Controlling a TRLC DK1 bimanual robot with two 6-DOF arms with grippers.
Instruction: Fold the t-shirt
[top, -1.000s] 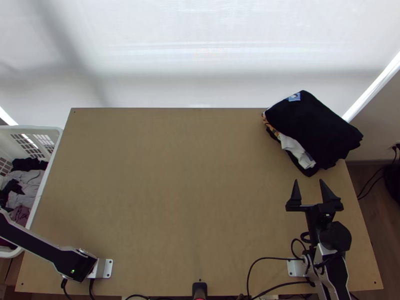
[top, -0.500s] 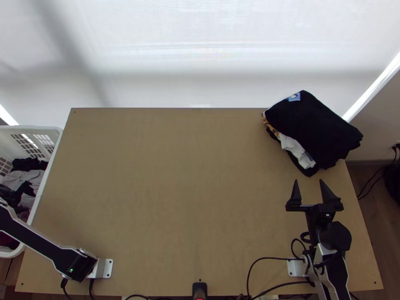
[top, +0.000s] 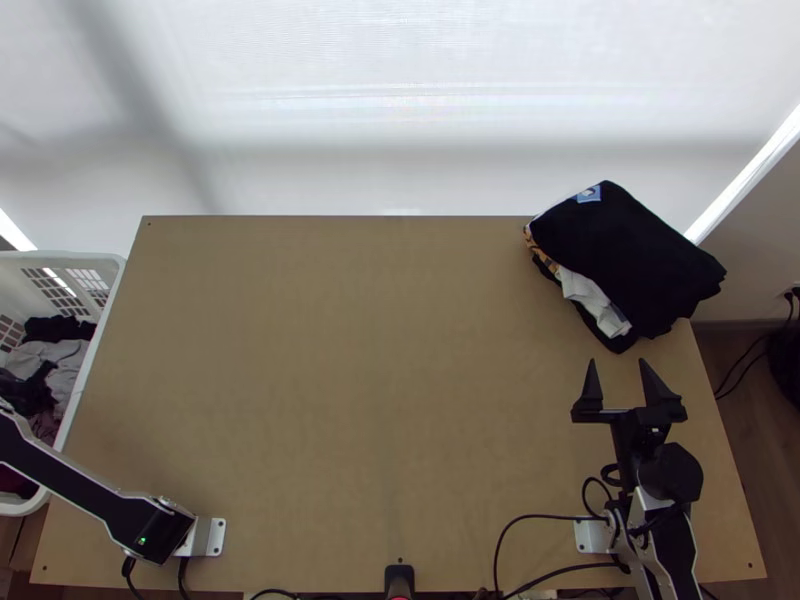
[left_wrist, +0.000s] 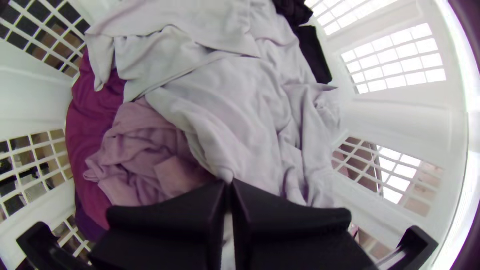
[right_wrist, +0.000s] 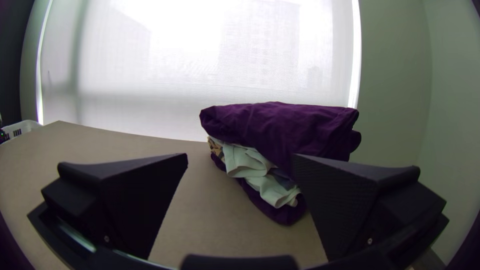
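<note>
Inside one basket (top: 90, 258), one left gripper (left_wrist: 229, 184) pinches pale cloth (left_wrist: 235, 115).

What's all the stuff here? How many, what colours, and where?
Wooden table: one, light brown, middle
Folded clothes stack: one, mostly dark, some white, far right corner
Plastic laundry basket: one, white, left of table
Crumpled light grey cloth: count unclear, in basket
Crumpled pink cloth: count unclear, in basket
Window blind: one, white, behind table
Thin cables: several, black, near edge
Left gripper: one, black, jaws closed on grey cloth
Right gripper: one, black, jaws open, near stack
</note>
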